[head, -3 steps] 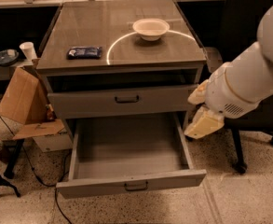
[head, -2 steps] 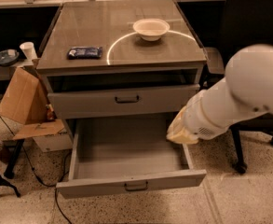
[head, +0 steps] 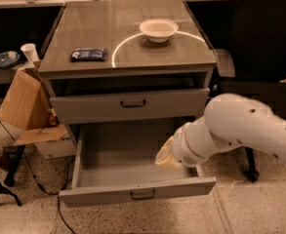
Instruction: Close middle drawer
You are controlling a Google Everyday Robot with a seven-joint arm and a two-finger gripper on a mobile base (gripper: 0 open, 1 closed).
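The middle drawer [head: 137, 191] is pulled far out of the grey cabinet. It has a low front panel, a small dark centre handle [head: 142, 195] and a bare grey interior [head: 118, 155]. Above it, the taller-fronted top drawer [head: 130, 104] stands slightly out. My white arm [head: 240, 128] reaches in from the right. My gripper [head: 168, 157], with its yellowish tip, hangs over the right part of the open drawer's interior, behind the front panel.
A white bowl [head: 158, 29] and a dark packet [head: 89, 54] lie on the cabinet top [head: 132, 57]. A cardboard box [head: 23, 106] and cables sit on the floor at left. A black chair [head: 264, 57] stands at right.
My arm has swung left and down from beside the cabinet's right side. The gripper is now over the open drawer's interior. The drawer has not moved.
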